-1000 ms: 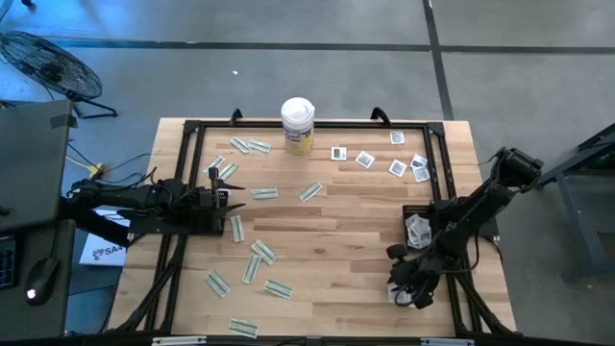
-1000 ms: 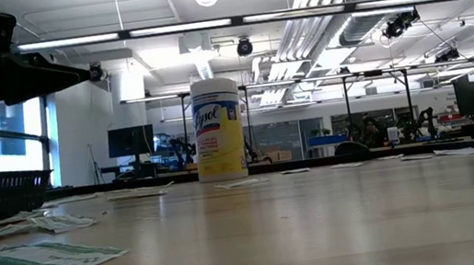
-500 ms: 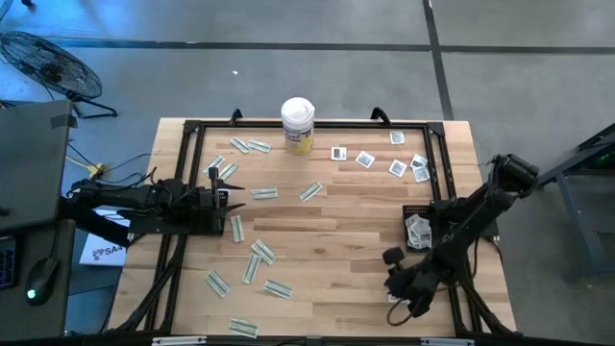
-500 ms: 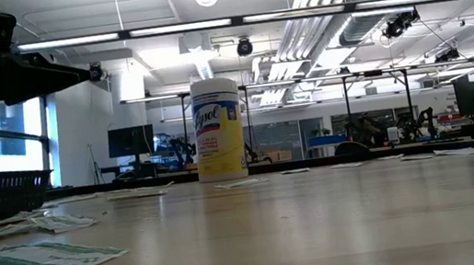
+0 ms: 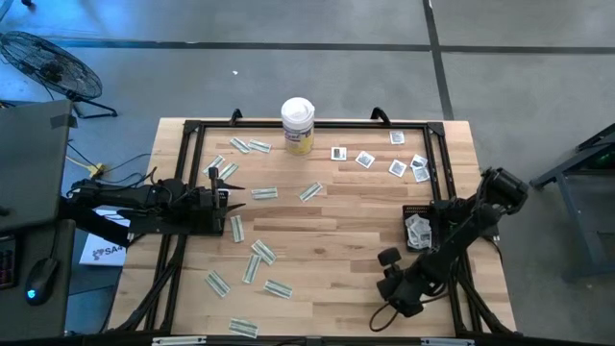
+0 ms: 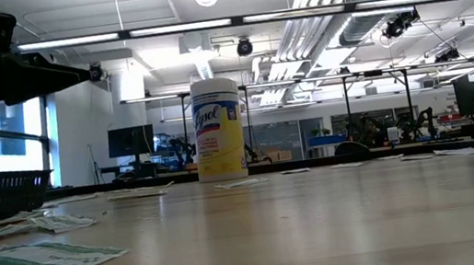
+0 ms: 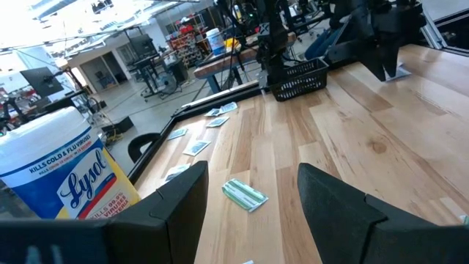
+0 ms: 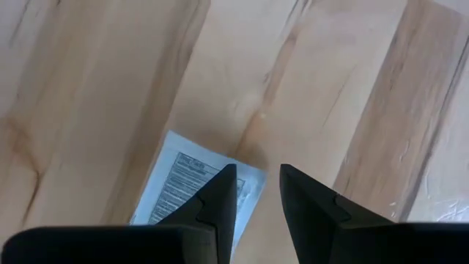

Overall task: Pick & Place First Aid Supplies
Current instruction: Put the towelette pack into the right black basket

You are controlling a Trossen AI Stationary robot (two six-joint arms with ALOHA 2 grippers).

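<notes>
One right claw [image 8: 253, 194] hovers parted over a printed packet [image 8: 198, 192] near the table's front edge.

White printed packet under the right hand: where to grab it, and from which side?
Grip the packet at its corner, coming straight down from above. It lies flat on the table, with no raised side to pinch. That corner already sits between the fingertips of the open right hand. Closing while pressing down would likely lift the thin edge.

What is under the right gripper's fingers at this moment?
The right gripper, open, points down at the wooden table. Beneath it lies a white printed packet. The fingers cover part of the packet's edge, so its full outline cannot be seen.
</notes>
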